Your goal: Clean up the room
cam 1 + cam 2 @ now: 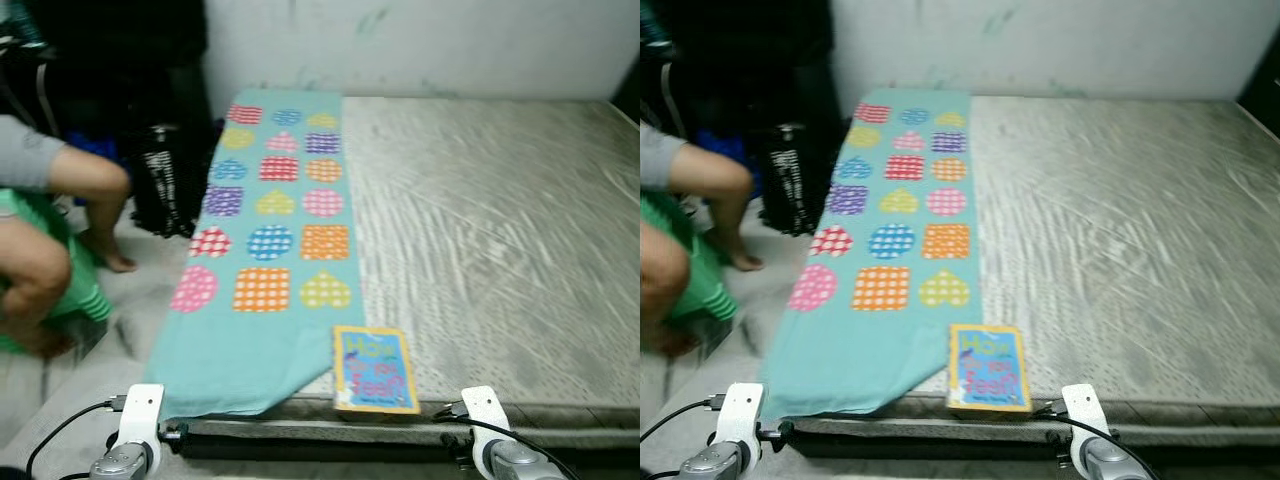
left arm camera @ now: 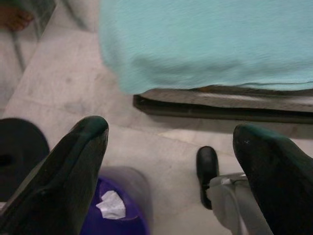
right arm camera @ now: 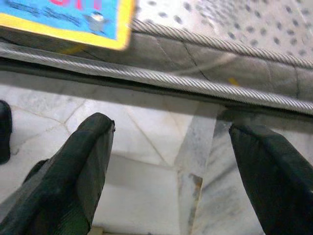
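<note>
Left wrist view: we saw our left gripper (image 2: pixel 168 161) with its fingers wide apart above the marble floor (image 2: pixel 63 88), empty; below it stood a purple bin (image 2: pixel 115 208) with a crumpled white tissue (image 2: pixel 111 204) inside, and a black shoe (image 2: pixel 207 169) lay just beside it.
Right wrist view: we saw our right gripper (image 3: pixel 168 166) with fingers likewise spread and empty, hanging over the floor at the mattress edge, a corner of the book above it.
Head views: these gave us what the wrists did not, the whole bed from above, with both wrists low at the near edge.
Person: at the far left we saw a person (image 1: pixel 45 240) sitting beside the bed in grey shorts on a green stool.
Blanket: we noted a teal blanket (image 1: pixel 262 250) printed with checked hearts, circles and squares, laid along the bed's left side, its near end hanging over the edge.
Book: a blue book (image 1: pixel 374 369) with a yellow border lay flat on the near edge, touching the blanket's right side.
Mattress: a bare grey quilted mattress (image 1: pixel 490 230) filled the right side.
Room: a pale wall (image 1: pixel 420 45) stood behind, with dark bags (image 1: pixel 165 170) at the bed's far left corner.
</note>
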Controlling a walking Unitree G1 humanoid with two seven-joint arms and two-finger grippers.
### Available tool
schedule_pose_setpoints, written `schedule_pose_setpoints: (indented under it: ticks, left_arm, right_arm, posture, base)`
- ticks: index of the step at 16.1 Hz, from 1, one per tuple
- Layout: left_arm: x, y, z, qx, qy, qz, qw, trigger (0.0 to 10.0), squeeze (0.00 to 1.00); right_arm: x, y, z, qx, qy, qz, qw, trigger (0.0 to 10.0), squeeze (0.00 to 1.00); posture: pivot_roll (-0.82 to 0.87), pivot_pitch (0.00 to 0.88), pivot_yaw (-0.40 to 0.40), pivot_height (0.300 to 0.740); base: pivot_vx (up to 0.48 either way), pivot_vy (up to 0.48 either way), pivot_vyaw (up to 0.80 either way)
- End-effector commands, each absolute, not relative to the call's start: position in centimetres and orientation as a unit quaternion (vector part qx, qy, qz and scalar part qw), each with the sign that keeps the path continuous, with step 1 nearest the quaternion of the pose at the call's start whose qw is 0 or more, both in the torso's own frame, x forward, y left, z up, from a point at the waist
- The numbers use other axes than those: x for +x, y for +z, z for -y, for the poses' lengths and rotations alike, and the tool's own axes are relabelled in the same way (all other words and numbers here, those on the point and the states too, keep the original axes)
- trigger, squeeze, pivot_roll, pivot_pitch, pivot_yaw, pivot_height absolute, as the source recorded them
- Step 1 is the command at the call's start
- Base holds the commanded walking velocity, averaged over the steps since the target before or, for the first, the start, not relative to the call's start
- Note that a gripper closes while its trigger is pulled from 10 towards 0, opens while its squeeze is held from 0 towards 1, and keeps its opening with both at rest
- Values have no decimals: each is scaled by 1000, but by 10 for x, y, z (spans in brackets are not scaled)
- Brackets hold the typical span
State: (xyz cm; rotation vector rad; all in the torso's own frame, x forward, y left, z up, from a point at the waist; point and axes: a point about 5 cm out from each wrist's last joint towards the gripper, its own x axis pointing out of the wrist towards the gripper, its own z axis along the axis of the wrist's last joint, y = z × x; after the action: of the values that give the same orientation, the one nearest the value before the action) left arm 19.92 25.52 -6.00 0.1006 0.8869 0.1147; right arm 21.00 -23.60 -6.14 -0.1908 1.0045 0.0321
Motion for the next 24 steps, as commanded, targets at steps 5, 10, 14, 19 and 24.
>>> schedule_pose_setpoints:
  ticks: [5,10,14,19,24]
  left_arm:
    - [197,-60,-258,53,56,-433,898,10000,0]
    - [199,-59,-258,56,50,-426,902,10000,0]
    - [200,-59,-257,58,46,-426,902,10000,0]
    - [199,-59,-257,58,43,-427,901,10000,0]
    - [199,-60,-256,58,42,-429,901,10000,0]
  right_arm:
    - [212,-60,235,-100,19,-478,872,10000,0]
    - [213,-60,236,-107,24,-478,871,10000,0]
    - [214,-59,236,-110,26,-478,871,10000,0]
    - [214,-59,236,-115,32,-476,871,10000,0]
    - [213,-59,236,-116,33,-477,871,10000,0]
  posture:
    - [10,66,-11,740]
    - [10,65,-13,740]
    - [9,63,-13,740]
    - [9,58,-13,740]
    - [9,53,-15,740]
  base:
    - [0,324,0]
    - [0,66,0]
    - [0,0,0]
    - [0,0,0]
    - [0,0,320]
